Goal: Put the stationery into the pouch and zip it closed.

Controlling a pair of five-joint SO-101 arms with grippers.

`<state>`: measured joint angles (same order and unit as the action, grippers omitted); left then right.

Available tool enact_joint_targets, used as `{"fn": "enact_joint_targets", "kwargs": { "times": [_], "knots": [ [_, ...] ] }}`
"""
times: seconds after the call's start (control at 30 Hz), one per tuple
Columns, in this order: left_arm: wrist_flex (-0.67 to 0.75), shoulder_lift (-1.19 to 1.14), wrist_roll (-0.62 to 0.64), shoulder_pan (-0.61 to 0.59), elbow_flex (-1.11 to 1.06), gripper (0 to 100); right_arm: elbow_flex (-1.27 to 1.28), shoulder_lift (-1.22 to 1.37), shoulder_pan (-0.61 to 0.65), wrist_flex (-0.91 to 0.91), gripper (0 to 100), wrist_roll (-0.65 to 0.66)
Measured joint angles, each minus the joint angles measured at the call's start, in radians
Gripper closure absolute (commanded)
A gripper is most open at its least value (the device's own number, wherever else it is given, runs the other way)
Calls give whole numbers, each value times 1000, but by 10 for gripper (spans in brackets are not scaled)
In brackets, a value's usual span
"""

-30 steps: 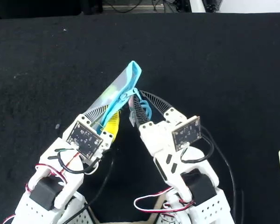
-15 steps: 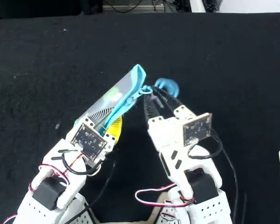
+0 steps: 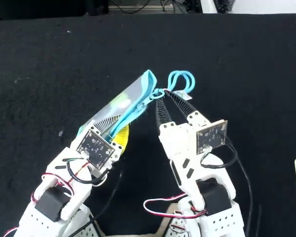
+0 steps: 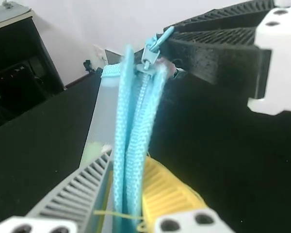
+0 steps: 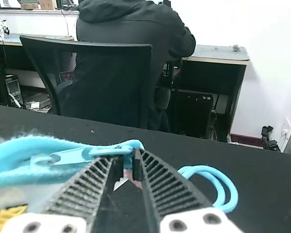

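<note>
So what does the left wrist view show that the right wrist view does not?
Left wrist view: the pouch's zipper tape running down into the left gripper, shut on it. Right wrist view: the blue cord loop beside the right gripper. Both: the right gripper shut on the zipper pull.
</note>
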<state>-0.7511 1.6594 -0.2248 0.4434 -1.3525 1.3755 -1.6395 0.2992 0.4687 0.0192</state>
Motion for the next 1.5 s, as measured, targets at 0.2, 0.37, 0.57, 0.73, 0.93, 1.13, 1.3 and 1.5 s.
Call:
{"fn": "enact_joint_targets", "kwargs": {
  "times": [0.2, 0.37, 0.57, 0.73, 0.93, 1.13, 1.3, 1.5],
  "knots": [
    [-9, 0, 0, 0, 2, 970, 0, 0, 0, 0, 988, 0],
    [-9, 0, 0, 0, 2, 970, 64, -2, -14, -78, 988, -2],
    [-15, 0, 0, -2, 0, 970, 98, 2, -66, -150, 988, -5],
    [-15, 6, 0, -2, 0, 970, 98, 2, -83, -152, 988, -5],
    [-51, 118, 29, -38, -23, 970, 98, 2, -83, -112, 917, -5],
    [-78, 170, 40, -112, -14, 970, -120, -5, 69, 276, 727, -5],
    [-78, 170, 40, -118, -12, 970, -101, -8, 219, 269, 737, -5],
    [-78, 170, 40, -118, -12, 970, 26, 2, 239, 83, 747, -5]
  ]
}}
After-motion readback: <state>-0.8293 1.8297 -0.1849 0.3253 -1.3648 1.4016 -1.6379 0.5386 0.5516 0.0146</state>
